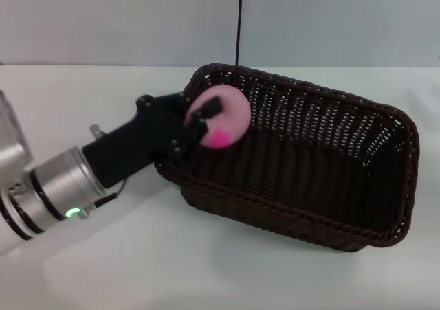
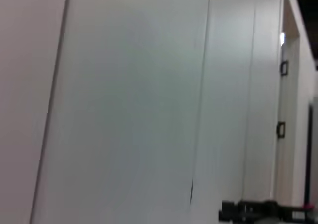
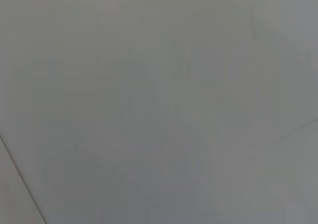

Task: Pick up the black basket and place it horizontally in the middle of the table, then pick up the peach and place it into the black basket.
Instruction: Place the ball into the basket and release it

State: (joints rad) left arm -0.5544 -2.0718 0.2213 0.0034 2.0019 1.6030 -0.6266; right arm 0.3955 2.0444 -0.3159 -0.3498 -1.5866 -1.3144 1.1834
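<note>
The black basket (image 1: 323,207) lies across the middle of the white table (image 1: 137,269) in the head view, long side running left to right. My left gripper (image 1: 203,126) reaches in from the left and is shut on the pale pink peach (image 1: 223,121), holding it just above the basket's left end, over the rim. The peach's magenta patch faces down and forward. The left wrist view shows a wall, a doorway and black parts of my gripper at the lower right; the right wrist view shows a blank grey surface. My right gripper is out of view.
A thin dark seam runs down the wall behind the basket. Bare tabletop lies in front of the basket and to its left under my arm.
</note>
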